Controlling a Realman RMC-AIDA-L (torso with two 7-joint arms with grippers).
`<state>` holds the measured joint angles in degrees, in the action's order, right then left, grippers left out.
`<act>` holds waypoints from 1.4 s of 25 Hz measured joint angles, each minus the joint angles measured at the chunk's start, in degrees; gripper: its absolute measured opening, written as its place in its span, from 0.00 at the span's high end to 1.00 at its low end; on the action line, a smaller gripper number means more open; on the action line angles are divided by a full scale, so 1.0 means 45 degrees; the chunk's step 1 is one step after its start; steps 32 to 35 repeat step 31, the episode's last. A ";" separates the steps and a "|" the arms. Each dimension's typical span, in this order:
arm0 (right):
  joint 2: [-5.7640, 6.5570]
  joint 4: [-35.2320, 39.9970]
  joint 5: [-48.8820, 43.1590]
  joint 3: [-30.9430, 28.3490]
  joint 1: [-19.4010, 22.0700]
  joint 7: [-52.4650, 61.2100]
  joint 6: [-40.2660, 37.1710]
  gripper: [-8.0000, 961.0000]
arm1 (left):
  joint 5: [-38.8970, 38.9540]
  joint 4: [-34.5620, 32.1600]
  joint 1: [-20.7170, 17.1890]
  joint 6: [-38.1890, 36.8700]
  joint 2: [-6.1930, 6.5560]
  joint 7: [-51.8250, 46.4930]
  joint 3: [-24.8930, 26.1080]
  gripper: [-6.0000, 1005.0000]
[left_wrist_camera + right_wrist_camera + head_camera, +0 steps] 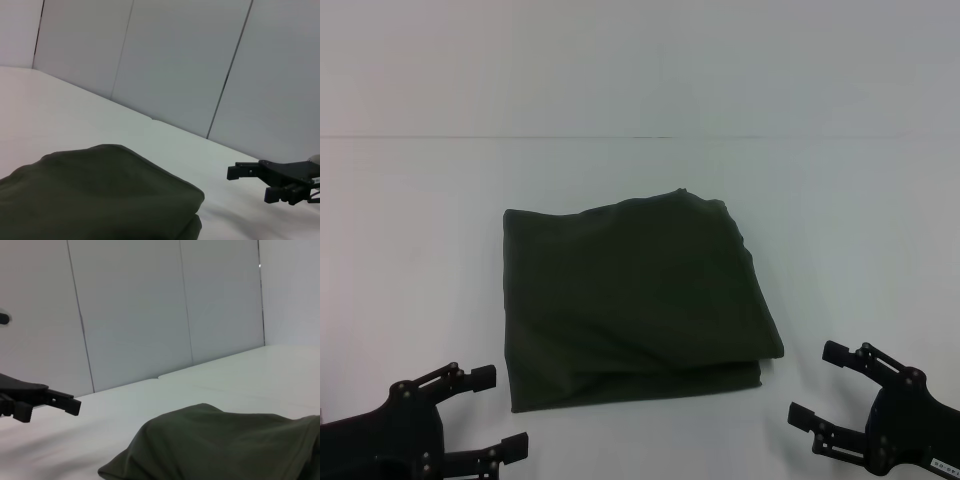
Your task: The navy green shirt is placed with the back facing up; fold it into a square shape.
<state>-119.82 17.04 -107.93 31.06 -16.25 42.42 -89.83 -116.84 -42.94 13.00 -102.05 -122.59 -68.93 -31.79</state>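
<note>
Lying folded square on white table (420, 220), navy green shirt (630, 300), left pincer (490, 410) and right pincer (820, 385) agape beside it

No legible text anywhere.

Matte black left gripper (500, 412) and right gripper (810, 383); right wears a small white label

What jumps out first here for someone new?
The dark green shirt lies folded into a rough square, layered, in the middle of the white table. The left gripper and right gripper sit open at the near corners, each clear of the cloth.
</note>
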 joint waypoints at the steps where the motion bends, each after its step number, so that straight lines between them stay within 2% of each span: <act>1: 0.0001 -0.0004 -0.0001 -0.0016 -0.0003 -0.0005 0.0016 0.02 | 0.0006 0.0014 0.0010 0.0014 -0.0012 0.0005 0.0000 0.04; 8: 0.0017 0.0076 -0.0001 -0.0052 -0.0032 -0.0021 0.0207 0.02 | 0.0014 0.0052 0.0098 0.0074 -0.0110 0.0028 -0.0009 0.04; 16: -0.0009 -0.0133 0.0000 0.0013 0.0014 -0.0031 0.0159 0.02 | -0.0023 0.0359 0.0059 0.0083 -0.0013 0.0035 -0.0008 0.04; 35: -0.0015 -0.0418 0.0002 0.0332 0.0032 -0.0033 0.0122 0.02 | -0.0039 0.0365 -0.0029 0.0052 -0.0097 0.0083 -0.0006 0.04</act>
